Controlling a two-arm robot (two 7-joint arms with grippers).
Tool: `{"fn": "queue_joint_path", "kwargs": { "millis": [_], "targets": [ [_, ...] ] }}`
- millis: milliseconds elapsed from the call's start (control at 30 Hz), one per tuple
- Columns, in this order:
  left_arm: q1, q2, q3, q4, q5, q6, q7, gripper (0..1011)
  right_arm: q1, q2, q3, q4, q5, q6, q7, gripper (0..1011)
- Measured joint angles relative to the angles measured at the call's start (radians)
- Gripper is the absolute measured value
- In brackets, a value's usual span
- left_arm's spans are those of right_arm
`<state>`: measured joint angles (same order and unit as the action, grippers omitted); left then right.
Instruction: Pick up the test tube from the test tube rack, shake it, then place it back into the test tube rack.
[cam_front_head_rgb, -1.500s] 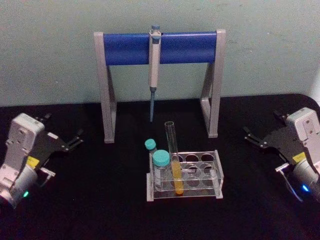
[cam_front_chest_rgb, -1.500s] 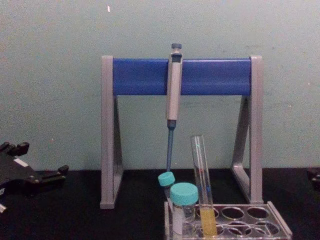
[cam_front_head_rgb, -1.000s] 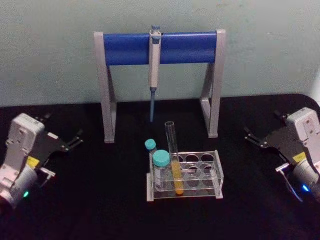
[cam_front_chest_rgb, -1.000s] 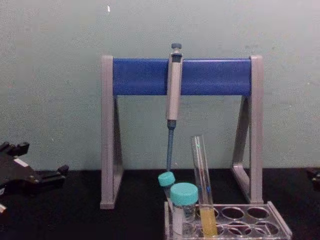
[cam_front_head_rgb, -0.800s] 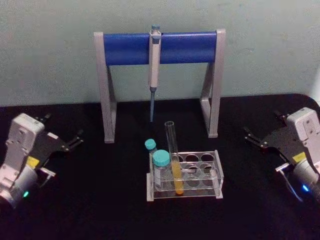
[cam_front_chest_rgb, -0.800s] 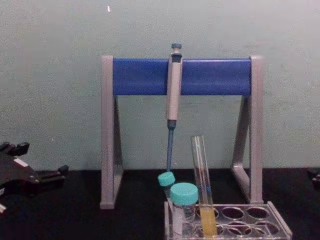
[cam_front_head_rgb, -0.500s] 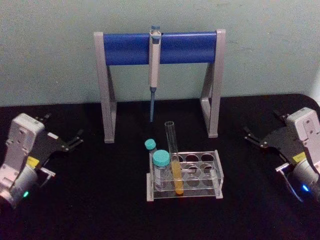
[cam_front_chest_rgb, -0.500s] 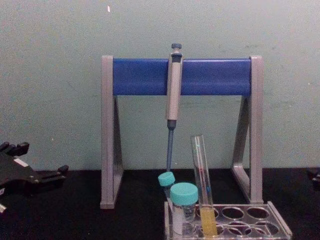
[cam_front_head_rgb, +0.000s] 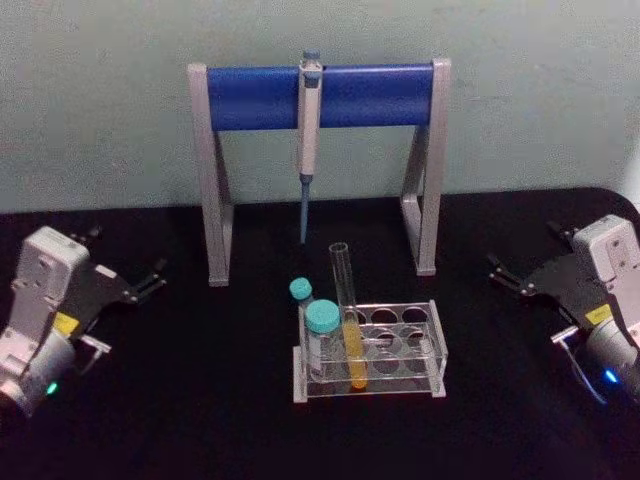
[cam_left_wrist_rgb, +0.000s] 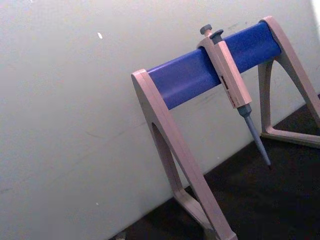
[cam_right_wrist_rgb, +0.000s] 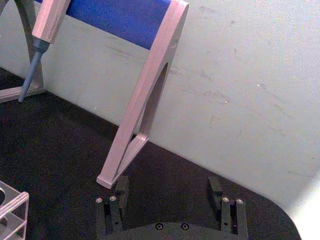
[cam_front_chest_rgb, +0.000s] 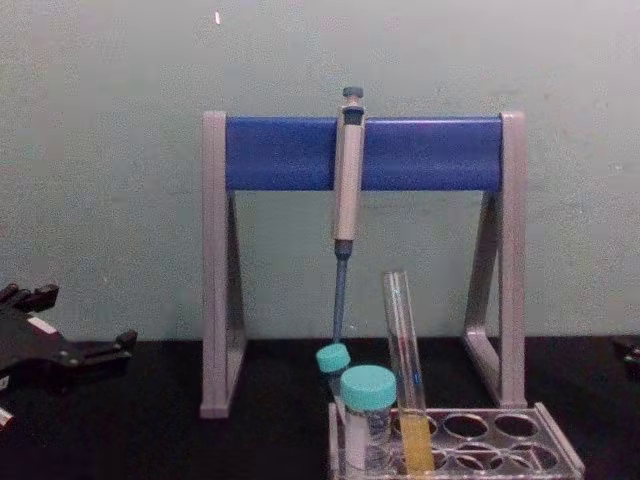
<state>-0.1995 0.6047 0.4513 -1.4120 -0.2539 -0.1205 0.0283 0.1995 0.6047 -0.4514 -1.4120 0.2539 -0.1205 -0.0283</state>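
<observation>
Centrally on the black tabletop (cam_front_head_rgb: 200, 400), the test tube (cam_front_head_rgb: 348, 315) (cam_front_chest_rgb: 406, 370) stands in the test tube rack (cam_front_head_rgb: 410, 340) (cam_front_chest_rgb: 500, 445), seated in a front-row hole near the rack's left end. Yellow-orange liquid fills its lower part, its mouth is uncapped, and it rises far above the rack, with its top leaning slightly towards the robot's left. Just beside it, on its left, a large teal-capped vial (cam_front_head_rgb: 322, 340) (cam_front_chest_rgb: 367, 420) stands in the rack. A smaller teal-capped vial (cam_front_head_rgb: 300, 291) (cam_front_chest_rgb: 333, 360) is seen behind the large one; whether it sits in the rack cannot be told. The remaining holes to the right hold nothing.

Behind the rack, near the wall, stands the grey-and-blue pipette stand (cam_front_head_rgb: 380, 95) (cam_front_chest_rgb: 430, 153) (cam_left_wrist_rgb: 185, 82) (cam_right_wrist_rgb: 150, 85). A grey-blue pipette (cam_front_head_rgb: 308, 130) (cam_front_chest_rgb: 347, 180) (cam_left_wrist_rgb: 230, 75) (cam_right_wrist_rgb: 47, 20) hangs from its crossbar, tip pointing down.

At the tabletop's left side, well apart from the rack, the left gripper (cam_front_head_rgb: 125, 253) (cam_front_chest_rgb: 80, 320) rests low with jaws apart, holding nothing. The right gripper (cam_front_head_rgb: 522, 247) (cam_right_wrist_rgb: 167, 192) sits at the right side, equally clear of the rack, with jaws spread wide and nothing between them.
</observation>
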Motion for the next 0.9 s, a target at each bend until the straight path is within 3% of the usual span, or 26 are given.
{"fn": "queue_joint_path", "kwargs": {
  "millis": [567,900],
  "targets": [
    [0.000,0.000,0.000,0.000,0.000,0.000,0.000,1001,0.000,0.000,0.001,0.000,0.000,0.000,0.001,1000],
    [0.000,0.000,0.000,0.000,0.000,0.000,0.000,1001,-0.032,0.005,0.029,-0.045,0.000,0.027,0.040,1000]
  ]
}}
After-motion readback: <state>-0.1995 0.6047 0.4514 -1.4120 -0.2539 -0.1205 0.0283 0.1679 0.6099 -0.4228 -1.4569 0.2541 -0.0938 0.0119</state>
